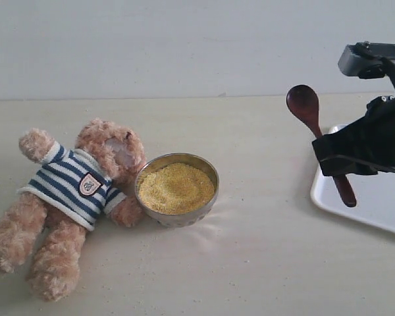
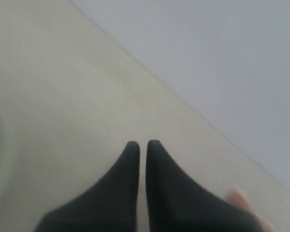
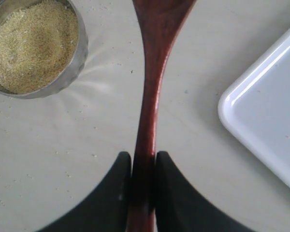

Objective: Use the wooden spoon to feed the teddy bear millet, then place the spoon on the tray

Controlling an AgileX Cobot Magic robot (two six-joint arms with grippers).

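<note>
**Exterior view**
- Bench (image 1: 263, 263): pale top with a plain wall behind it.
- Teddy bear (image 1: 72, 191): lies on its back toward the left end of the bench in a striped shirt. One arm touches the metal bowl.
- Metal bowl (image 1: 212, 176): stands near the middle of the bench, just beside the bear's head.
- Millet (image 1: 176, 187): yellow grain that fills the bowl almost to its rim.
- Tray (image 1: 375, 201): white, flat on the bench at its right edge, and partly out of frame.
- Wooden spoon (image 1: 306, 108): held off the bench and tilted. Its oval end is up and leans toward the bowl, and its handle tip hangs in front of the tray's near corner.
- Right gripper (image 1: 330, 159): black, and it pinches the spoon's handle partway down.

**Left wrist view**
- Left gripper (image 2: 142, 147): its fingers are pressed together with nothing between them, above bare bench.
- Pinkish blur (image 2: 239, 198): beside one finger. It is too soft to name; possibly plush.

**Right wrist view**
- Right gripper (image 3: 143, 159): both fingers clamp the spoon's slim handle.
- Spoon (image 3: 152, 96): runs out between the bowl and the tray and touches neither.
- Millet (image 3: 34, 43): in its bowl (image 3: 82, 48), with stray grains on the bench around it.
- Tray (image 3: 266, 121): one rounded corner shows, with specks on its surface.
</note>
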